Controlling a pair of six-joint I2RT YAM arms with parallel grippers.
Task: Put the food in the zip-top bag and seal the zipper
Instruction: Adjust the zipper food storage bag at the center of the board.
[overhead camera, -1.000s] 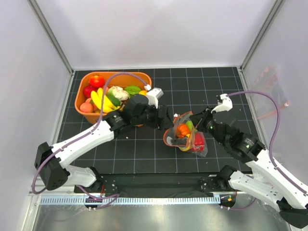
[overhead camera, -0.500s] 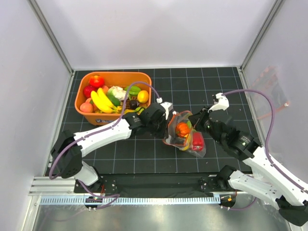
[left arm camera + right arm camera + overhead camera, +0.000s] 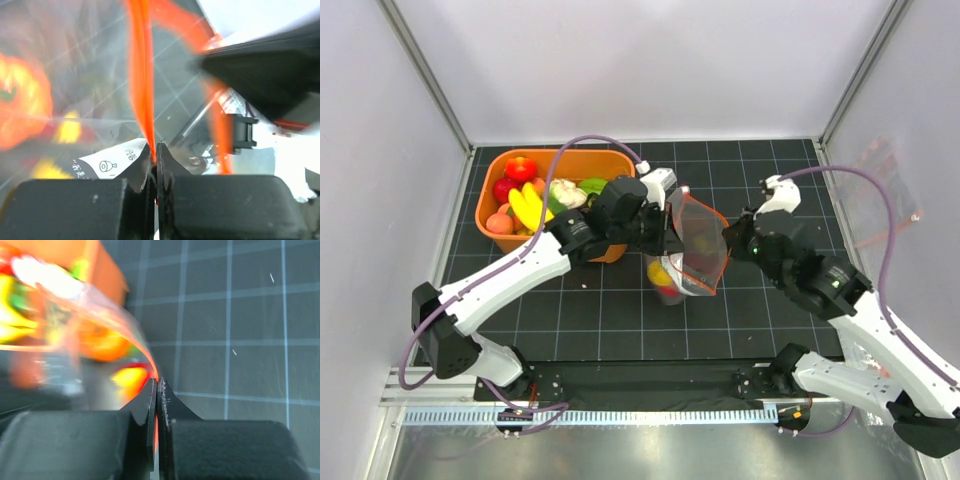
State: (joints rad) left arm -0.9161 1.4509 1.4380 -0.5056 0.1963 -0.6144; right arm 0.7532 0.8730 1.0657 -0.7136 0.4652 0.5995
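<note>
The zip-top bag [image 3: 696, 250] hangs above the table between both grippers, its mouth held upward. My left gripper [image 3: 671, 222] is shut on the left end of the red-orange zipper [image 3: 700, 204]. In the left wrist view the zipper [image 3: 141, 75] runs straight into the shut left gripper [image 3: 155, 151]. My right gripper [image 3: 728, 238] is shut on the other end, and in the right wrist view the zipper [image 3: 145, 352] enters the right gripper [image 3: 157, 385]. Food sits low in the bag: a yellow piece [image 3: 662, 274] and an orange piece [image 3: 102, 342], blurred.
An orange tub [image 3: 485, 205] with several more toy fruits and vegetables, among them bananas [image 3: 525, 208] and a tomato [image 3: 521, 168], stands at the back left, right behind my left forearm. Grey walls close in the gridded black mat [image 3: 790, 170] on three sides.
My left gripper moved a little beside the bag and shut on the zipper strip. Both arms then held the bag, so it now hangs stretched between them.
</note>
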